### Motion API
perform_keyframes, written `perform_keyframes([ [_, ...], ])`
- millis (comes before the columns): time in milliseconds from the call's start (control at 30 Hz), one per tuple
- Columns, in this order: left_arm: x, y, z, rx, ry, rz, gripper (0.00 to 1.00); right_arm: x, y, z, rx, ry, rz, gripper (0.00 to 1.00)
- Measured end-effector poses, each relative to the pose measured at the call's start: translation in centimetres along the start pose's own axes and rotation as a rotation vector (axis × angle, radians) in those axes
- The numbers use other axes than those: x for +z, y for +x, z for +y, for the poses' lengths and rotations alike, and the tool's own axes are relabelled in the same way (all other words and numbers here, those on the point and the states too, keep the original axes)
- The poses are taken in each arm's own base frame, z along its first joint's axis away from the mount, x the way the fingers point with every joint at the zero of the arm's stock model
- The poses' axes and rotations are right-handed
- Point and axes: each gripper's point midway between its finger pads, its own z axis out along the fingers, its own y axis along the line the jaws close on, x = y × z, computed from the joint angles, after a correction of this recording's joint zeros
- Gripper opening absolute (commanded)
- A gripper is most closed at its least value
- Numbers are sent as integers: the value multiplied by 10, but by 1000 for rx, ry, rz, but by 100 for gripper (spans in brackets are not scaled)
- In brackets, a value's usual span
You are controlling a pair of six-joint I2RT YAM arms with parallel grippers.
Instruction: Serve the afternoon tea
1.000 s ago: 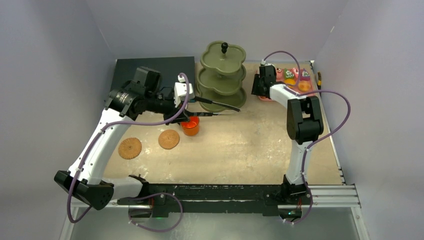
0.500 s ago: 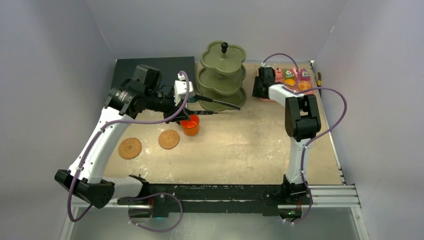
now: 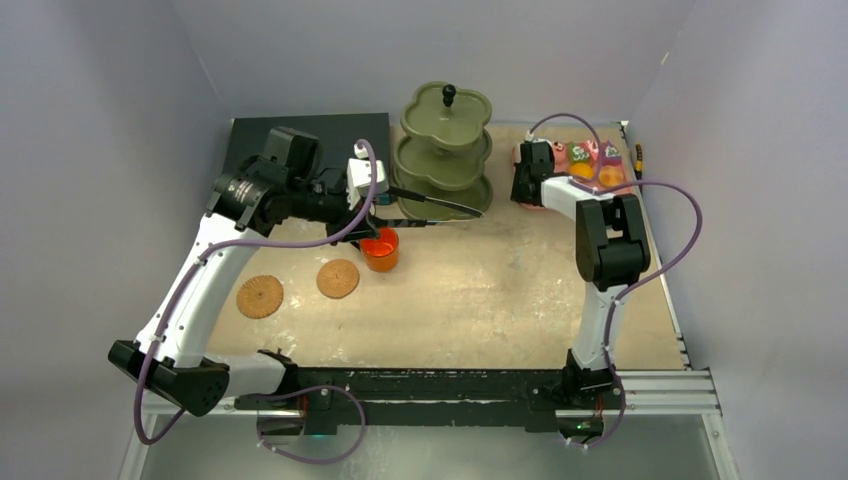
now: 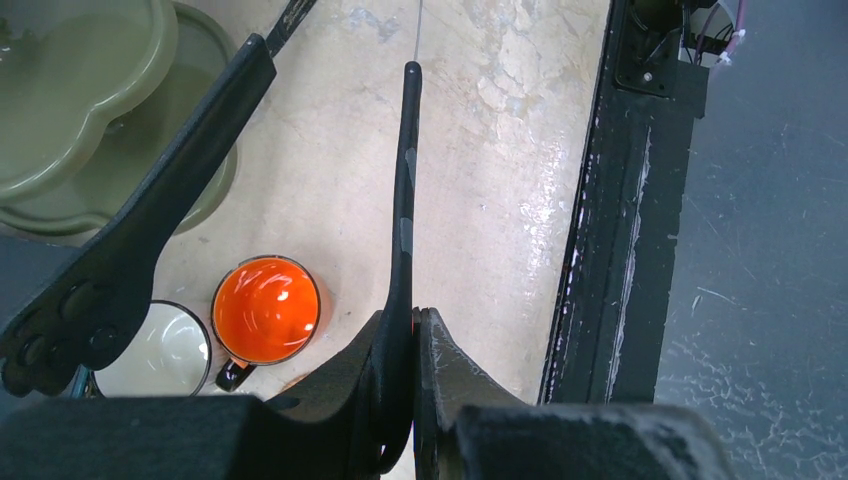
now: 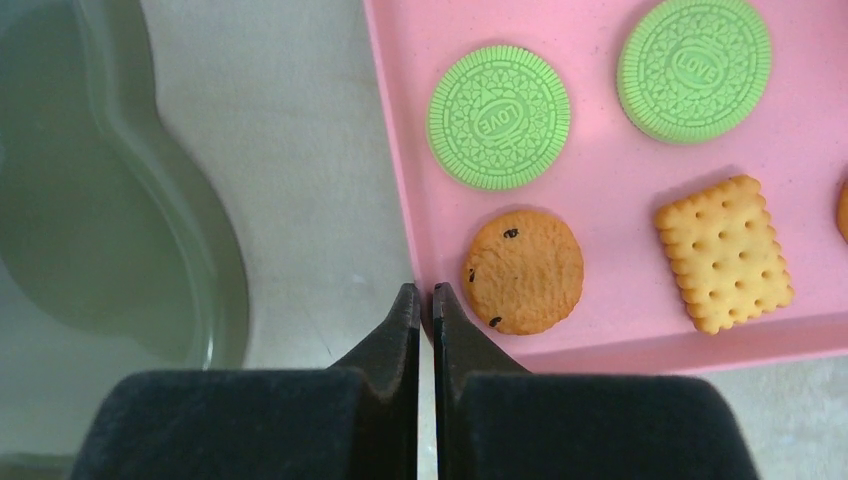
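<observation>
My left gripper (image 3: pixel 372 212) (image 4: pixel 415 318) is shut on one arm of black tongs (image 3: pixel 440 208) (image 4: pixel 405 190), which reach toward the olive-green stand (image 3: pixel 447 150) (image 4: pixel 80 90). The orange mug (image 3: pixel 380 250) (image 4: pixel 266 309) and the white mug (image 4: pixel 160 350) stand below the tongs. My right gripper (image 3: pixel 527 192) (image 5: pixel 425 292) is shut on the left rim of the pink tray (image 3: pixel 625 180) (image 5: pixel 600 180). On the tray lie green biscuits (image 5: pixel 499 117), a brown round biscuit (image 5: pixel 524 271) and small wrapped snacks (image 3: pixel 585 150). Two cork coasters (image 3: pixel 260 296) (image 3: pixel 338 278) lie at the front left.
A flat dark box (image 3: pixel 310 135) lies at the back left, partly under my left arm. A square cracker (image 5: pixel 725 253) is on the tray. The stand's bottom tier (image 5: pixel 120 200) is close to the tray's left side. Grey walls enclose the table.
My right gripper has shifted slightly toward the front and its jaws have closed on the tray's rim. The left arm with the tongs has barely moved.
</observation>
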Motion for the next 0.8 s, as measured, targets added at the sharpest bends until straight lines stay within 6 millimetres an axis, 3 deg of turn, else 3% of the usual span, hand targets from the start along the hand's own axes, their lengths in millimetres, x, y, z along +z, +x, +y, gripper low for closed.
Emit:
perform_keyframes([
  [333, -1, -1, -2, -2, 6, -2, 0, -53, 60, -9, -20, 26, 60, 0],
  [633, -1, -2, -3, -3, 13, -7, 0, -114, 132, 30, -58, -22, 85, 0],
  [800, -1, -2, -3, -2, 13, -8, 0, -140, 161, 43, -49, -72, 112, 0],
])
